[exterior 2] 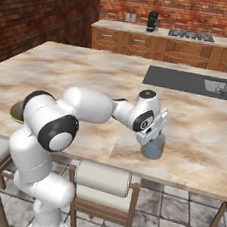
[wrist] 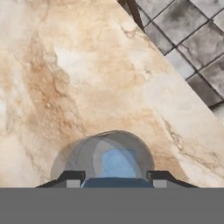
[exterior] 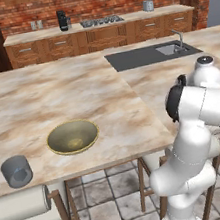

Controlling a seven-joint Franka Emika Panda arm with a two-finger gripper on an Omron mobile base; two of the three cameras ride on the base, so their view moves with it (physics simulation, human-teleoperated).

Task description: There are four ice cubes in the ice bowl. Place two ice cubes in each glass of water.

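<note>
Fingers [wrist: 116,180] are sitting at the bottom middle of the hand view, the two dark tips partly apart with a pale blue translucent ice cube [wrist: 118,162] showing between them; looks pinched, but whether the pads are actually touching it I cannot tell. Right below the cube, a short grey-blue translucent tumbler [wrist: 87,153] is lying open-mouthed under the hand, low centre of that view.

In the right base view, the gripper [exterior 2: 153,135] is hanging just over that same tumbler [exterior 2: 153,149] near the front edge of the marbled beige worktop [exterior 2: 90,72], right of centre.

In the left base view, the wide olive-yellow bowl with golden rim [exterior: 72,137] is sitting lower left on the worktop [exterior: 53,91], and a second grey-blue tumbler [exterior: 17,171] is standing near it by the left edge. Cubes inside the bowl are too small to make out.

Step, as I judge it: dropping a cube into the near tumbler. The next move is calling for spreading the fingers while centred over the mouth, then lifting clear and swinging toward the bowl.
</note>
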